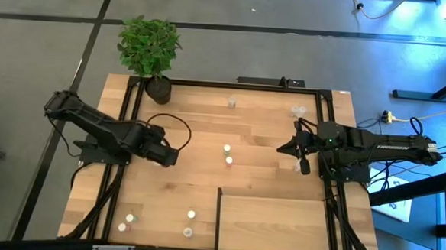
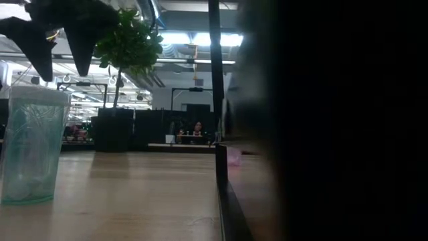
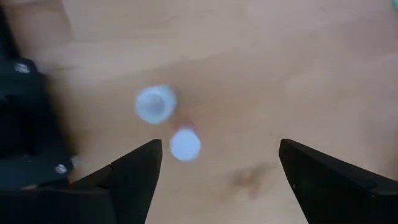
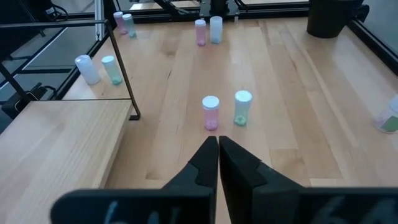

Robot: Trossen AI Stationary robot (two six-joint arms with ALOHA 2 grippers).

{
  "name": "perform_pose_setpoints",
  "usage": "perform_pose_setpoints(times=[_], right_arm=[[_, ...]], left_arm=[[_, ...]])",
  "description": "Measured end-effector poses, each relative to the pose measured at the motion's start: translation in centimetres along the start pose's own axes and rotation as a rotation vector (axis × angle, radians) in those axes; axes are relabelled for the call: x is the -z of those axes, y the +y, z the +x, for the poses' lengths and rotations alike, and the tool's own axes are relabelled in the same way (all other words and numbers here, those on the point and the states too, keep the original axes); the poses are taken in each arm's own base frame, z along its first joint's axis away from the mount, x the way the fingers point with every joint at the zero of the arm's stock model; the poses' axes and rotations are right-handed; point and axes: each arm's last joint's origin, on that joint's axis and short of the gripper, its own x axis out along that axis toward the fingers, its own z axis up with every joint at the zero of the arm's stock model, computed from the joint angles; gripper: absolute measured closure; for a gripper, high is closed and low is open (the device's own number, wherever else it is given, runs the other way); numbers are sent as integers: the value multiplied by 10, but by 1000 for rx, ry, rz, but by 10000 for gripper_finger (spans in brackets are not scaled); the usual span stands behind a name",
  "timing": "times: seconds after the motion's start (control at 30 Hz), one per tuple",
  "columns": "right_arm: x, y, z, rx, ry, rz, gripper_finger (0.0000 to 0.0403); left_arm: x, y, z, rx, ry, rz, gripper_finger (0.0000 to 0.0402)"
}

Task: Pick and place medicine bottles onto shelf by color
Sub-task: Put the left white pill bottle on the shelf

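Note:
My left gripper (image 3: 219,148) hangs open over the table's left half (image 1: 172,154), fingers pointing down. Below it stand two medicine bottles, a translucent one (image 3: 155,104) and a white-capped pinkish one (image 3: 185,144). The pinkish one is just inside one fingertip, untouched. Both also show far off in the right wrist view (image 4: 208,30). At mid-table a pink bottle (image 4: 211,112) and a green one (image 4: 242,107) stand upright. My right gripper (image 4: 217,149) waits shut at the right (image 1: 283,149), holding nothing. The pale shelf (image 1: 271,223) lies at the near right.
More bottles stand near the front edge (image 1: 191,214) (image 1: 129,222) and at the far side (image 1: 231,103) (image 1: 299,110). One translucent bottle (image 2: 30,144) looms close in the low view. A potted plant (image 1: 149,48) stands at the far left corner. Black frame rails (image 1: 133,97) border the table.

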Motion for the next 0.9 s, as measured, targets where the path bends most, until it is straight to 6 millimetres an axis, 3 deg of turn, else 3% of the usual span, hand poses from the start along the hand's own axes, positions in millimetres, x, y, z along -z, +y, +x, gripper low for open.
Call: perform_pose_setpoints(times=[0.4, 0.9], right_arm=[[0, 0, 0, 0, 0, -2, 385], [0, 0, 0, 0, 1, -2, 385]], left_arm=[[-8, -11, 24, -146, -1, 222, 80], [-16, 11, 61, -269, -1, 98, 80]])
